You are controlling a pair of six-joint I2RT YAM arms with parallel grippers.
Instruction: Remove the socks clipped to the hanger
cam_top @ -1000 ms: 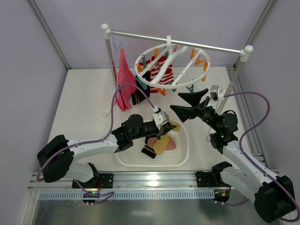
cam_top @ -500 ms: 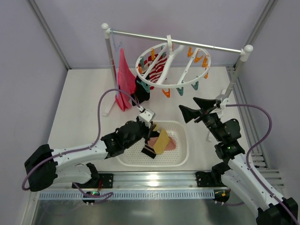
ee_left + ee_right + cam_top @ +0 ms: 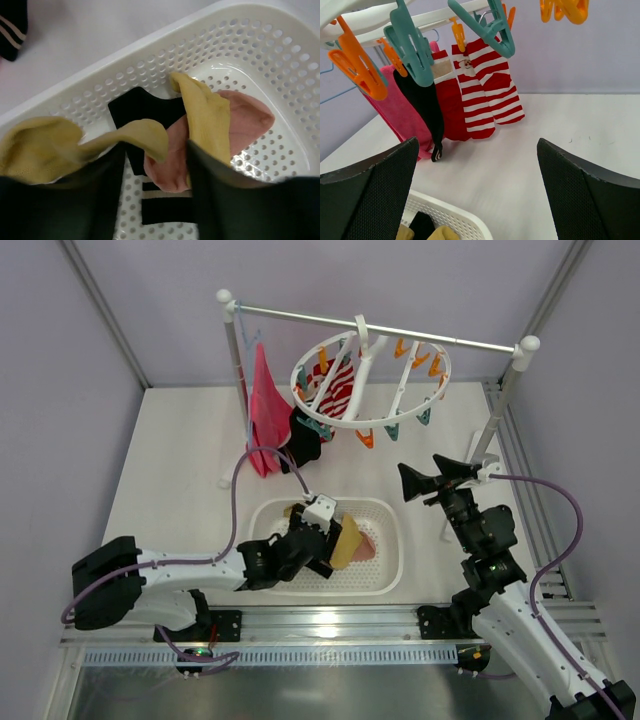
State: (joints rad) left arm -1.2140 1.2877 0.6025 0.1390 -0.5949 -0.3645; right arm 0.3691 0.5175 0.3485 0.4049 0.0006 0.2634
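Over the white bench (image 3: 570, 115), red-and-white striped fabric socks (image 3: 485, 95) hang straight down, ahead-left of the nearer, wide-open right hand (image 3: 477, 150).

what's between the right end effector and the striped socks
In the right wrist view, only empty clips hang between the right end effector and the striped socks, over bare table.

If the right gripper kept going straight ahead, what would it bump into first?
Probably the empty clips on the near rim of the white round plastic hanger. The red-and-white striped socks hang straight ahead between the fingers of the open right gripper, with empty clips and the hanger's rim nearer in the way, though depth is hard to judge.
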